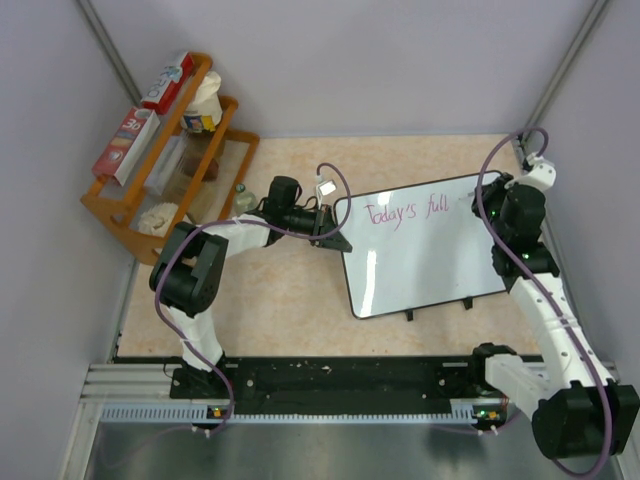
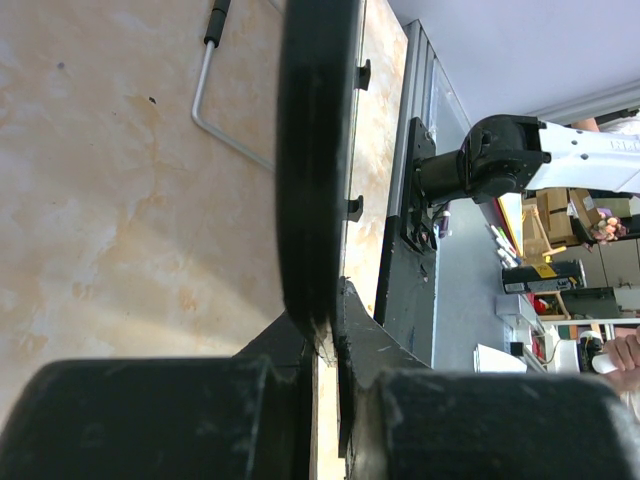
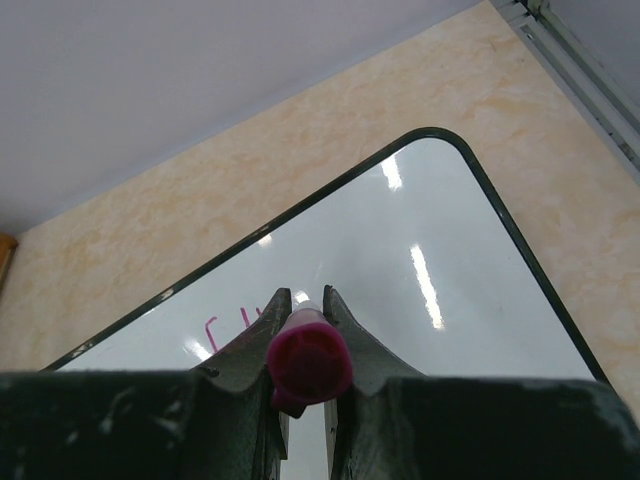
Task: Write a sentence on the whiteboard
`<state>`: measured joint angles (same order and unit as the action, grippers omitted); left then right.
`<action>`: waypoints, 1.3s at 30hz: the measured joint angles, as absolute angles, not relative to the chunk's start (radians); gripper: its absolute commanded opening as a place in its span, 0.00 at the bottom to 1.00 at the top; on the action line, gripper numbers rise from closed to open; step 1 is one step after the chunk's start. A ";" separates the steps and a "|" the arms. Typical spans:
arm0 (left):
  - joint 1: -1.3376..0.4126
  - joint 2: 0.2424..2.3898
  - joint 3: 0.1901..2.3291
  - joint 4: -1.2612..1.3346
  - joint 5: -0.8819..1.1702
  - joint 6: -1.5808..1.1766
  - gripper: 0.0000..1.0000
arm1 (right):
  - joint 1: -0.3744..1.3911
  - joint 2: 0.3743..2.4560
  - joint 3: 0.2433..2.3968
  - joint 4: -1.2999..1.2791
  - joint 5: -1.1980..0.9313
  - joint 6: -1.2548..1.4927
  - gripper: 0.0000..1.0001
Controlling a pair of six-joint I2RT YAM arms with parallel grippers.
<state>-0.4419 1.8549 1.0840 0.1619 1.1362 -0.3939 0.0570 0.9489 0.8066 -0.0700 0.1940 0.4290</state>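
Observation:
The whiteboard (image 1: 420,250) lies tilted on the table, glossy white with a thin black frame. Pink cursive on it reads "Today's full" (image 1: 405,211) along its upper edge. My left gripper (image 1: 330,228) is shut on the board's left edge; in the left wrist view the dark frame edge (image 2: 315,160) runs between its fingers. My right gripper (image 1: 487,200) is shut on a magenta marker (image 3: 308,362) at the board's upper right, over the end of the writing. The marker's tip is hidden behind its body. A few pink strokes (image 3: 212,330) show left of the fingers.
A wooden rack (image 1: 165,150) with boxes and jars stands at the back left. The board's small black feet (image 1: 468,302) stick out at its near edge. A metal wire stand (image 2: 215,110) shows under the board. Grey walls close in the table on three sides.

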 measured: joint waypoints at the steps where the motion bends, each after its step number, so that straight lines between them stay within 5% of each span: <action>1: -0.442 1.855 1.084 0.162 1.136 -0.394 0.00 | 0.056 0.952 0.807 -0.068 0.194 0.429 0.00; 39: -0.442 1.855 1.084 0.156 1.136 -0.395 0.00 | 0.056 0.942 0.744 -0.025 0.176 0.442 0.00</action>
<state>-0.4416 1.8549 1.0840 0.1562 1.1358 -0.3946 0.0555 0.9424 0.7441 -0.0246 0.1761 0.4423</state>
